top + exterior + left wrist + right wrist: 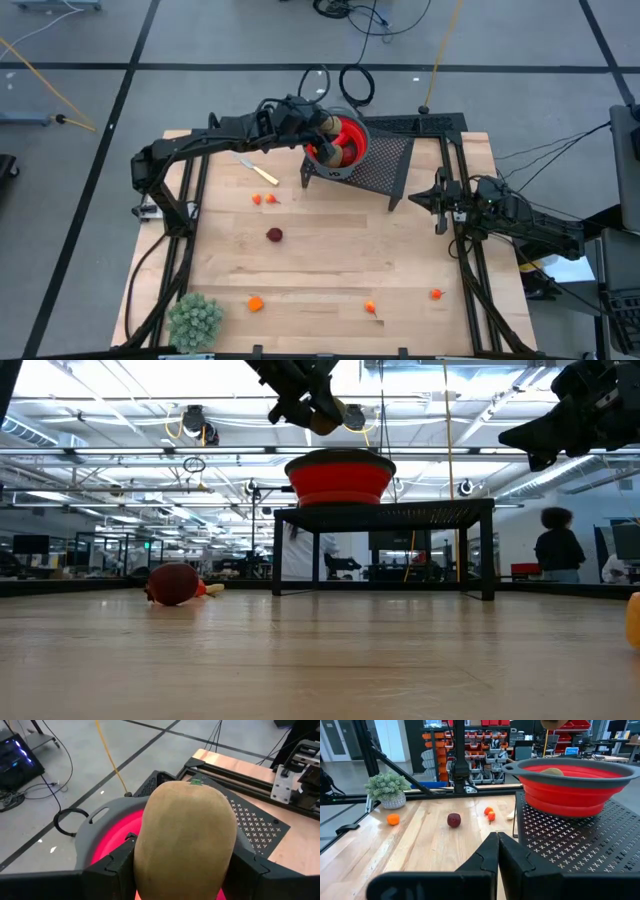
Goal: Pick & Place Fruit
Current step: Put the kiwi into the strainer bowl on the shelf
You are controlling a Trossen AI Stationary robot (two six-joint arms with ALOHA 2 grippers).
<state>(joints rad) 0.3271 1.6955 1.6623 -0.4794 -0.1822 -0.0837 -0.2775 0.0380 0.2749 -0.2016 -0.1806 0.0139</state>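
The left gripper [325, 415] hangs over the red bowl [345, 140] on the black rack [385, 160], jaws clamped on 1 brown kiwi [185, 840], so the placing step needs lowering and release, while the right gripper [496, 851] waits shut beside the rack.

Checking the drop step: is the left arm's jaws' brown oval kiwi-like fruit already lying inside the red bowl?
No: in the left wrist view the brown oval kiwi-like fruit sits gripped in the left gripper, above the red bowl.
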